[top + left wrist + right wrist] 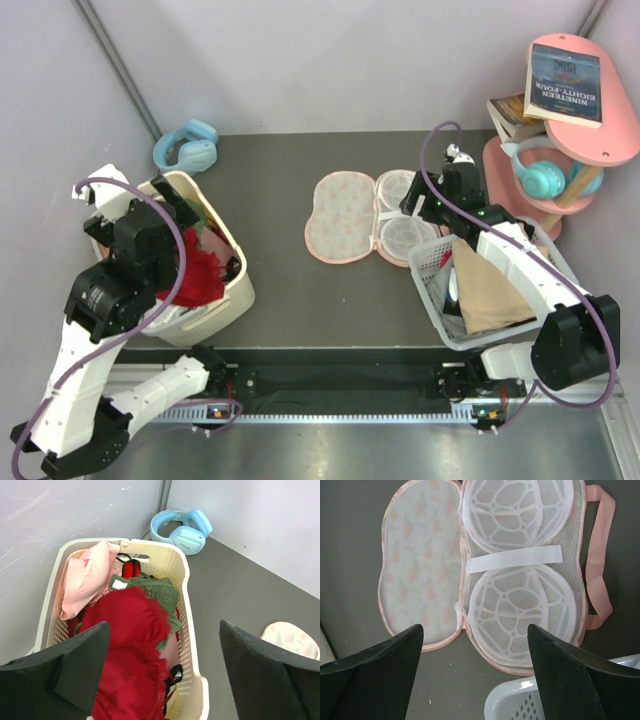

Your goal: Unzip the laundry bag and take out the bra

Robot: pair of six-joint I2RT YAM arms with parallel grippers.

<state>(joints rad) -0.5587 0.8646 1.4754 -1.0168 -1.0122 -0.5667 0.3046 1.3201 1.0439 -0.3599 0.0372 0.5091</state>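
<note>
The laundry bag (pixel 343 216) (pixel 425 575) lies unzipped and folded open on the dark table, printed half to the left, mesh half with two white cup frames to the right, nothing inside. The deep red bra (pixel 132 655) (pixel 198 270) rests on top of the clothes in the cream basket (pixel 187 587) (pixel 238 262) at the left. My left gripper (pixel 165 672) (pixel 178 215) hangs open above that basket, with the bra below the jaws and not held. Open too, my right gripper (pixel 475 680) (pixel 415 205) hovers over the near edge of the laundry bag, holding nothing.
Pink (pixel 87 577) and green (pixel 160 592) clothes lie in the cream basket. Blue headphones (pixel 186 147) sit at the back left. A white basket (pixel 430 270) with tan cloth stands at the right, under my right arm. A pink shelf (pixel 585 150) with books and teal headphones stands at the far right.
</note>
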